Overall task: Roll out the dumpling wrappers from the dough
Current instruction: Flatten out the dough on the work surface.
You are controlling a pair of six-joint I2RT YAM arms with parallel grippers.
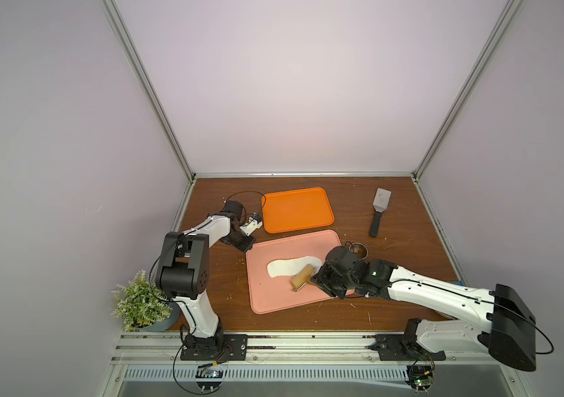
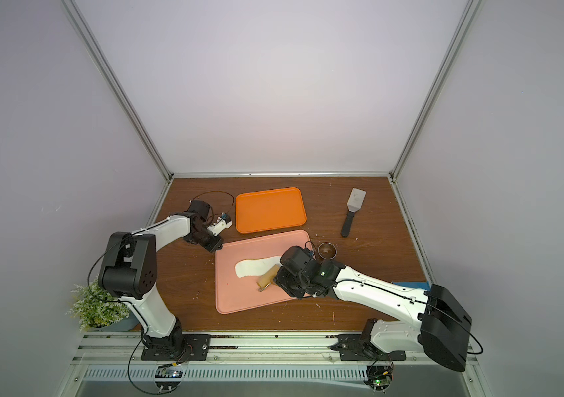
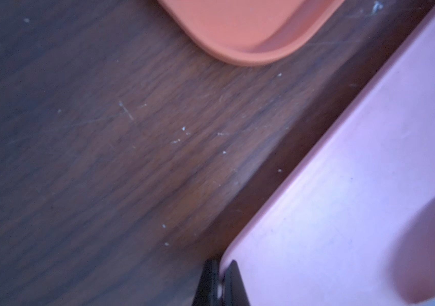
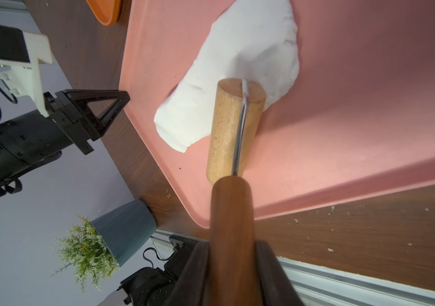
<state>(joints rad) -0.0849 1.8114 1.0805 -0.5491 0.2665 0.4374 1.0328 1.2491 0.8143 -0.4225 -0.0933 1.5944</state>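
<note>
**Top views.**
- Dough (image 1: 287,267): 1 long, flattened white sheet, laid on the pink tray (image 1: 273,302) and seen in both top views.
- Roller (image 1: 303,276): wooden drum set across the dough's right end. The handle is clamped in the right gripper (image 1: 318,278), so the dough lies just left of that gripper.
- Left gripper (image 1: 248,244): placed at the pink tray's far-left corner, well apart from the dough.
- Orange tray (image 1: 296,209): set beyond the pink tray.
- Spatula (image 1: 378,211) and metal cup (image 1: 359,249): placed to the right.
- In a top view the same layout is shown: dough (image 2: 256,266), roller (image 2: 268,278).

**Left wrist view.**
- The left gripper (image 3: 220,280) is closed on the rim of the pink tray (image 3: 343,185), with the 2 fingertips pressed either side of its corner.
- A corner of the orange tray (image 3: 251,26) is seen across bare table (image 3: 105,159).

**Right wrist view.**
- The roller handle is gripped between the fingers of the right gripper (image 4: 233,246).
- The drum (image 4: 227,127) is rested on the dough (image 4: 251,53), overlapping its edge.
- The rest of the sheet extends beyond the drum, away from the gripper.
- The left gripper (image 4: 121,99) is seen at the tray's edge.
</note>
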